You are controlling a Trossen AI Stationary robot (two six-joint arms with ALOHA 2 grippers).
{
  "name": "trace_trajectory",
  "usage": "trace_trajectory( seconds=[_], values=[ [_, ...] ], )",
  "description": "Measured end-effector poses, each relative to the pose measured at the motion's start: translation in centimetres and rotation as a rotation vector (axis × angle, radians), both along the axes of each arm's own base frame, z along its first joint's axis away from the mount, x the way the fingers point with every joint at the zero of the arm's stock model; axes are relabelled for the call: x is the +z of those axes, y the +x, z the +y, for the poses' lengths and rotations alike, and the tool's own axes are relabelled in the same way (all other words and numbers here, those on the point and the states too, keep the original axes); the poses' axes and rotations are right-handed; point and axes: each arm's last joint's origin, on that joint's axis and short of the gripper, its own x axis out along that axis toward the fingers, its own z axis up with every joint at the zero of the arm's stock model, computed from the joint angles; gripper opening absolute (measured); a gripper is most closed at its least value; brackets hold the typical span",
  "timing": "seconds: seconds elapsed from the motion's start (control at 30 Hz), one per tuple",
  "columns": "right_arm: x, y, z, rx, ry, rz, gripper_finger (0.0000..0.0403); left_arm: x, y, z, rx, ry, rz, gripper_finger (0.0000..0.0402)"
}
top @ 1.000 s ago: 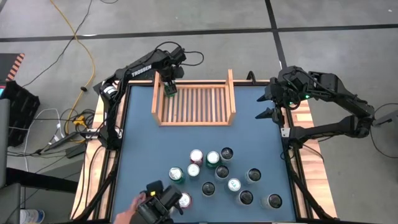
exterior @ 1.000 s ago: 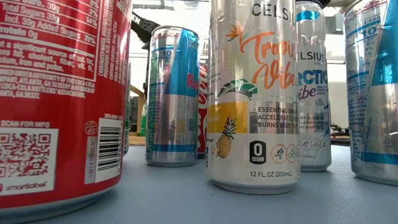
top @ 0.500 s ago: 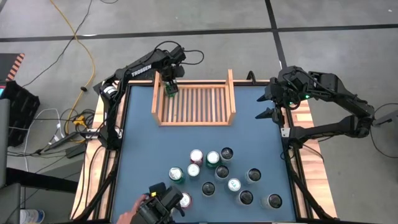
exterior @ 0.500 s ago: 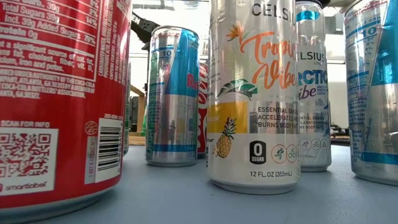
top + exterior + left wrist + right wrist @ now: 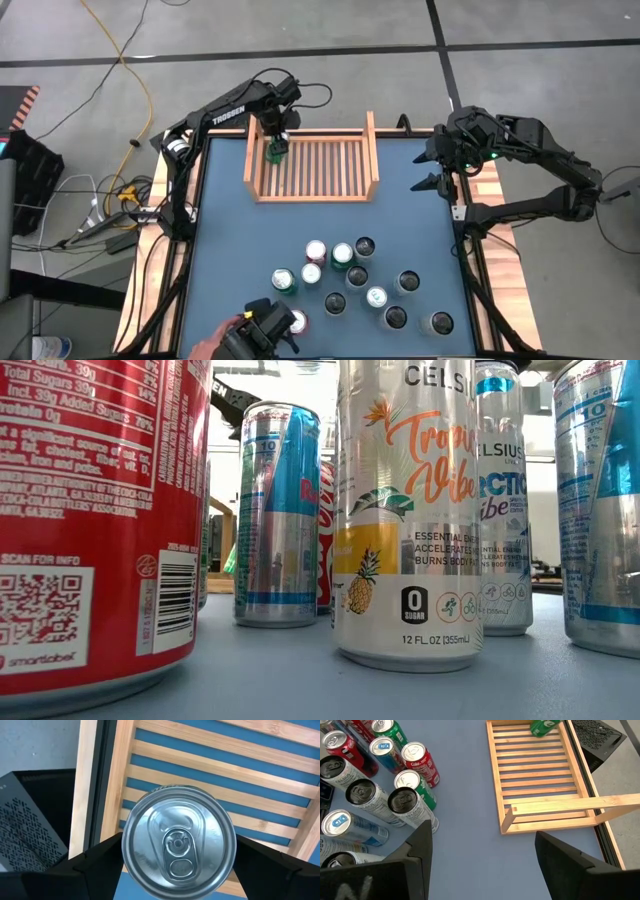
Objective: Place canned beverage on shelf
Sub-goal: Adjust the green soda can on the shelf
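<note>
A green can (image 5: 278,152) with a silver top (image 5: 178,841) stands upright in the far left corner of the shelf (image 5: 320,190), a light-wood slatted tray with low side walls. The other cans (image 5: 345,275) stand clustered on the blue counter (image 5: 230,230), well apart from the shelf.

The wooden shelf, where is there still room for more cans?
The shelf holds only one green can, in its corner under the left gripper. The remaining slats toward the far side wall are bare. The crowded spot is the can cluster on the blue table.
</note>
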Motion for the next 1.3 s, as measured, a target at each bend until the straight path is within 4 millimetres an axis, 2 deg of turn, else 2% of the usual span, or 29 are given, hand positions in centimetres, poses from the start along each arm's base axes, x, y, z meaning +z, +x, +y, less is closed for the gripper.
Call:
trace_trajectory(
  seconds=[0.17, 0.3, 0.4, 0.53, 0.8, 0.93, 1.1, 1.3],
  values=[
    [0.1, 0.1, 0.0, -0.002, -0.002, -0.013, 0.0261, 0.0, 0.0, 0.0, -0.005, 0.004, 0.006, 0.0316],
    [-0.7, 2.0, -0.7, -0.017, -0.027, -0.130, 0.0261, 0.0, 0.0, 0.0, -0.006, 0.004, 0.007, 0.0316],
    [-2.4, 4.4, -1.6, -0.034, -0.091, -0.251, 0.0261, 0.3, -0.2, 0.0, -0.003, 0.006, 0.003, 0.0316],
    [-5.8, 8.1, -3.1, -0.044, -0.153, -0.366, 0.0261, 0.9, -0.5, 0.0, 0.007, -0.004, -0.039, 0.0316],
    [-10.5, 15.4, -6.7, -0.122, -0.143, -0.543, 0.0261, 2.0, -1.7, 0.9, 0.067, -0.091, -0.194, 0.0316],
    [-13.4, 18.8, -9.1, -0.181, -0.103, -0.601, 0.0261, 2.1, -2.0, 1.3, 0.068, -0.090, -0.204, 0.0316],
    [-15.4, 22.8, -11.8, -0.270, 0.004, -0.600, 0.0261, 2.1, -2.3, 1.6, 0.047, -0.070, -0.211, 0.0316],
    [-16.7, 27.1, -13.7, -0.333, 0.003, -0.464, 0.0261, 2.2, -2.4, 1.9, 0.020, -0.043, -0.208, 0.0316]
  ],
)
